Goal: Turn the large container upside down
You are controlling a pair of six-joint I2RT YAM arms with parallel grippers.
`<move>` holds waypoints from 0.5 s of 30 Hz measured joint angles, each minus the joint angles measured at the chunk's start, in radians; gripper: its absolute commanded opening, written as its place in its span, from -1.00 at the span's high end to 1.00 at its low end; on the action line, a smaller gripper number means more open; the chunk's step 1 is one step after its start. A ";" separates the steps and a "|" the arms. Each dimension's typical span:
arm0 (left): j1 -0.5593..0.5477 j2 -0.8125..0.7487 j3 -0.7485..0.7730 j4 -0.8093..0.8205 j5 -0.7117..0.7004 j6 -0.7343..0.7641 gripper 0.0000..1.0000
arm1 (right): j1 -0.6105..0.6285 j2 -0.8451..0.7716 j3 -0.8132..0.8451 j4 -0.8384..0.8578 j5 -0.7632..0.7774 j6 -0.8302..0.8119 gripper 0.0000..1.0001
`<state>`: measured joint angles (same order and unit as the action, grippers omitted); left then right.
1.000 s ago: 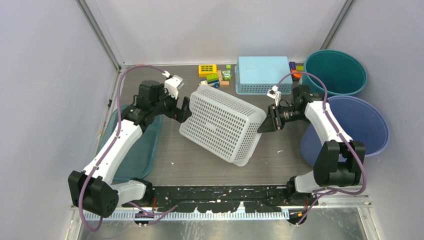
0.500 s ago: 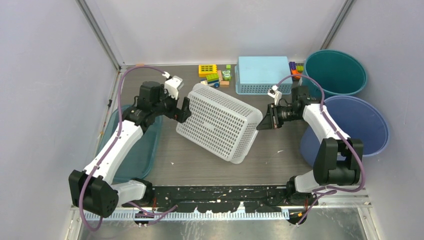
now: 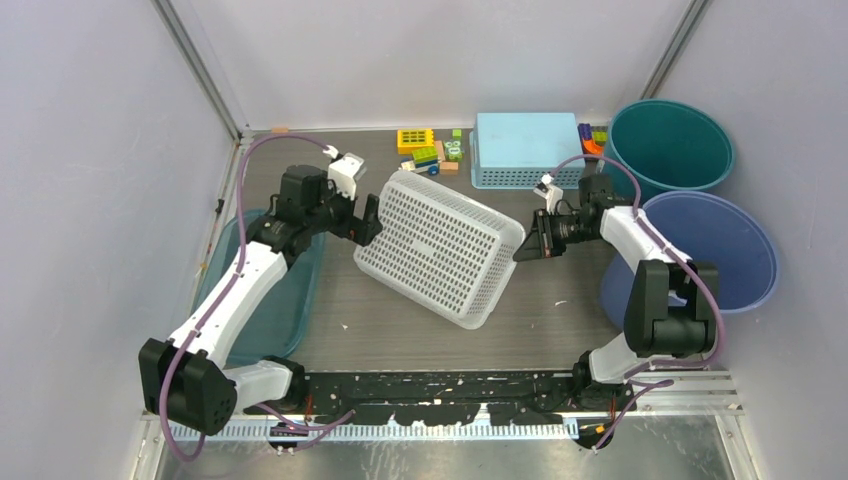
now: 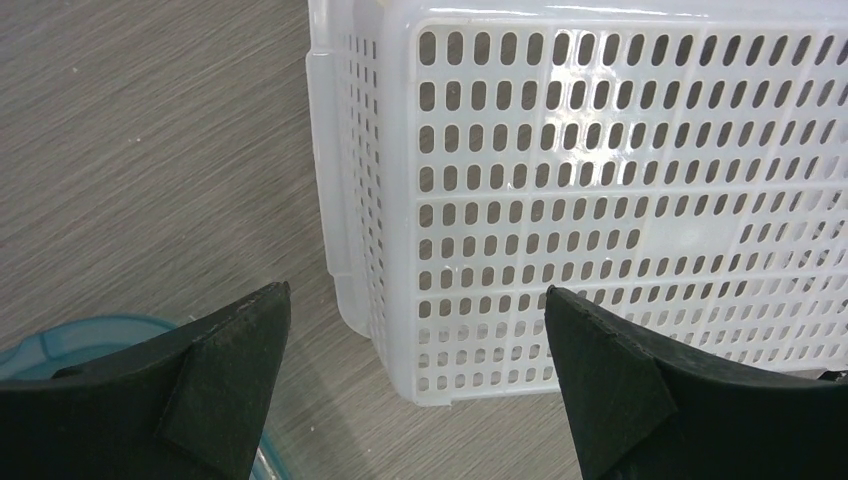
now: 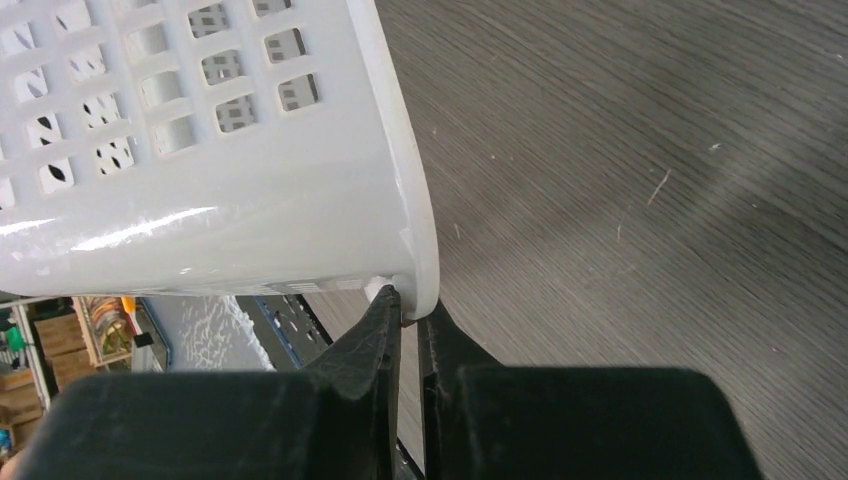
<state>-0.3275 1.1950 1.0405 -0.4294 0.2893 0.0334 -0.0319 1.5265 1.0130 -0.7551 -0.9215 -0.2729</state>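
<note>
The large container (image 3: 440, 245) is a white perforated basket, tipped so that its bottom faces up and to the left, in the middle of the table. My right gripper (image 3: 522, 250) is at its right end. In the right wrist view the fingers (image 5: 410, 305) are shut on the basket's thin rim (image 5: 425, 250), which is lifted off the table. My left gripper (image 3: 368, 222) stands wide open just off the basket's left end. In the left wrist view that gripper (image 4: 416, 290) frames a corner of the basket (image 4: 600, 180) without touching it.
A light blue basket (image 3: 525, 148) lies upside down at the back, with toy bricks (image 3: 425, 150) to its left. A teal bucket (image 3: 670, 145) and a blue bucket (image 3: 720, 250) stand on the right. A teal tray (image 3: 285, 300) lies under the left arm.
My right gripper has closed onto the basket's rim. The basket has shifted a little to the left and its right end has come down. The left gripper has stayed open in place.
</note>
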 measured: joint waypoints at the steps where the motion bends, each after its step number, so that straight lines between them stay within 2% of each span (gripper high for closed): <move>1: 0.000 0.000 0.000 0.001 -0.002 -0.001 -0.99 | 0.000 0.007 -0.001 0.005 0.005 0.004 0.80; 15: 0.000 0.000 -0.016 0.029 -0.018 -0.022 -1.00 | 0.000 0.120 -0.002 0.026 0.051 0.042 0.79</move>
<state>-0.3275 1.1950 1.0241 -0.4004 0.2718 0.0113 -0.0319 1.6466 1.0107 -0.7292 -0.8700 -0.2310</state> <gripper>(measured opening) 0.996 0.129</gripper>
